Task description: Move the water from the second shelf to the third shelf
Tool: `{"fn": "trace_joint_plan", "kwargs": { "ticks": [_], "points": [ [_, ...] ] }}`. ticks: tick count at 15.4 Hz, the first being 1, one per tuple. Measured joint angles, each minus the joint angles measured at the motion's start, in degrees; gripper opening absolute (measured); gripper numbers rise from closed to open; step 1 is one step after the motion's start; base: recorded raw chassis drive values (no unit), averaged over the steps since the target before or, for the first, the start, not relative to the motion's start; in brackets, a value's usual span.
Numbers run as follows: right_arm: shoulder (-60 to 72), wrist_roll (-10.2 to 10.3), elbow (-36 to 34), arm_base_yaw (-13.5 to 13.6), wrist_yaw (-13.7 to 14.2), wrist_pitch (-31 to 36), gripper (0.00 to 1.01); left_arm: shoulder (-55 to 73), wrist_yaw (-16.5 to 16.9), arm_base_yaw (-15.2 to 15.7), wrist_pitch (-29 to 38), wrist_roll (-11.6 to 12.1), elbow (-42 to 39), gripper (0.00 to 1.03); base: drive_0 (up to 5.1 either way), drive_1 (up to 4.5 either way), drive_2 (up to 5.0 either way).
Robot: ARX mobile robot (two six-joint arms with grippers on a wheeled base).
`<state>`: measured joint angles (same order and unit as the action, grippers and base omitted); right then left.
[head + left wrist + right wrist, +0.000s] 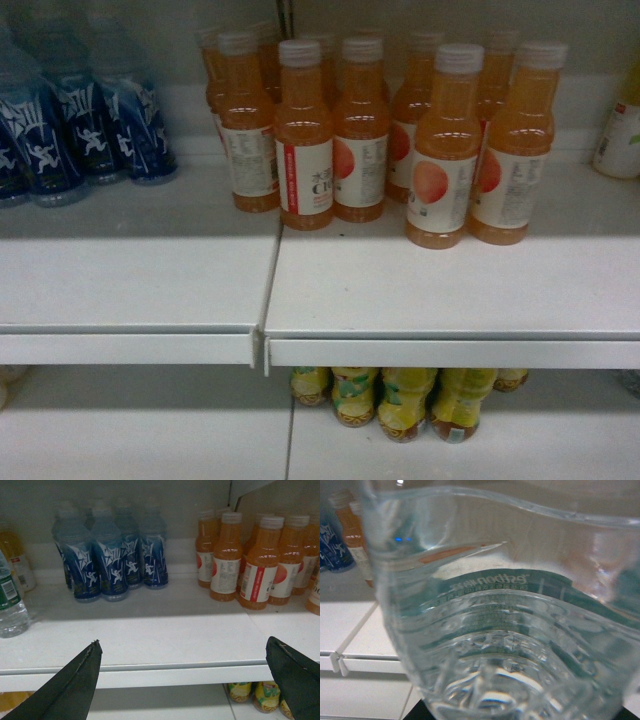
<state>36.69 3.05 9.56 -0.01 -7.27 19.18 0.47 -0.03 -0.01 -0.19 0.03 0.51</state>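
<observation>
Across the upper shelf (420,300) in the head view, orange juice bottles (305,135) with white caps stand clustered from the middle toward the right. Blue-labelled bottles (60,130) stand in a group at the far left. Yellow-labelled bottles (405,400) are partly visible on the lower shelf, under the front lip. A seam divides the upper shelf into a left and a right board. Neither arm appears in this view.

Left wrist view: the left gripper (182,641) hovers in front of the shelf's near edge. Its two dark fingers (75,680) are spread wide apart with nothing between them. They frame the bare strip of board between the blue bottles and the orange bottles. At the far left edge a clear bottle with a green-and-white label (9,602) stands upright on the board, cut off by the frame.

Right wrist view: the water (490,630) fills almost the whole picture, very close to the lens. Its clear ribbed wall and the reversed print of the green label show through the liquid. It lies in front of the shelf's near edge. An orange bottle and a blue one are glimpsed beyond it at the upper left. The fingers of the right gripper show only in part at the bottom, on either side of the bottle, so whether they grasp it cannot be told. Whether the bottle rests on any surface cannot be told either.
</observation>
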Motion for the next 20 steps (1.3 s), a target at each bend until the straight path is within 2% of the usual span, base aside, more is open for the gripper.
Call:
{"fn": "trace_joint_plan", "kwargs": {
  "ticks": [20],
  "points": [
    [-0.04, -0.02, 0.0, 0.02, -0.09, 0.04, 0.39, 0.0, 0.04, 0.0, 0.02, 0.0, 0.0, 0.98, -5.0, 2.41, 2.4]
  ]
}}
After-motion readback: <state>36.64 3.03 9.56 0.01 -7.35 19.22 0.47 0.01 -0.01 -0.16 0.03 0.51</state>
